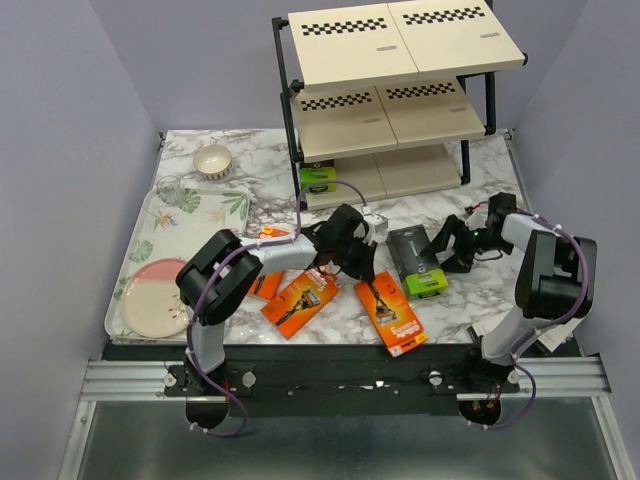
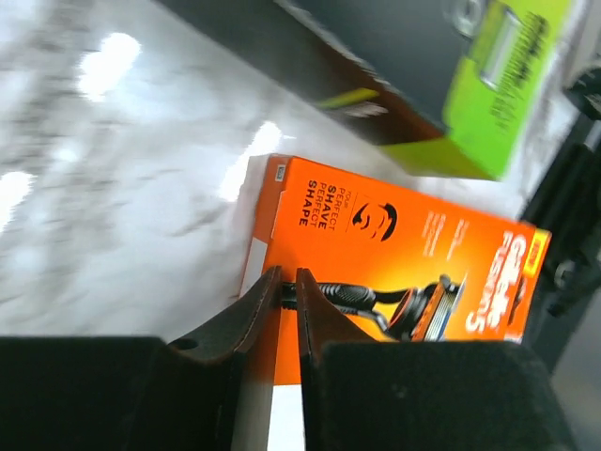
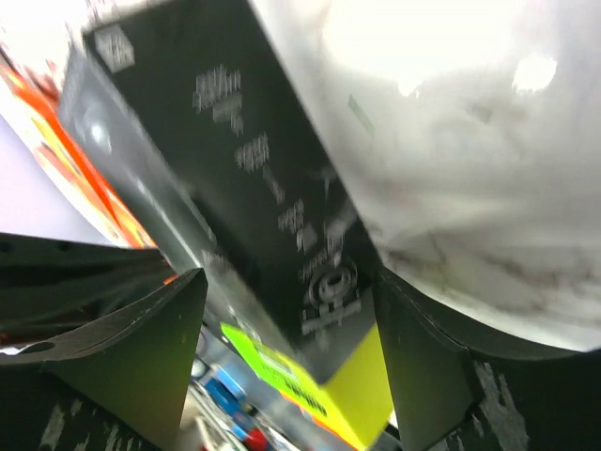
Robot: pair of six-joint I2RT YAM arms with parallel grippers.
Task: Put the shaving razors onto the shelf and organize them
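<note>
My left gripper [image 1: 360,237] [image 2: 288,274] hovers over the middle of the table, its fingers nearly together. Below it lies an orange razor pack [image 2: 394,254] [image 1: 392,313]. Another orange pack [image 1: 300,300] lies to its left, and a third [image 1: 265,285] is partly under the left arm. My right gripper [image 1: 447,245] [image 3: 291,282] stands open, straddling the lime-green end of a black razor pack [image 1: 415,260] [image 3: 282,216]. A second black and green pack [image 1: 318,178] lies on the lowest board of the shelf [image 1: 400,45].
A floral tray [image 1: 190,215] at the left holds a pink plate [image 1: 155,295] and a clear glass [image 1: 170,188]. A small bowl [image 1: 213,160] sits behind it. The shelf stands at the back right, with its black posts [image 1: 290,130] close to the left arm.
</note>
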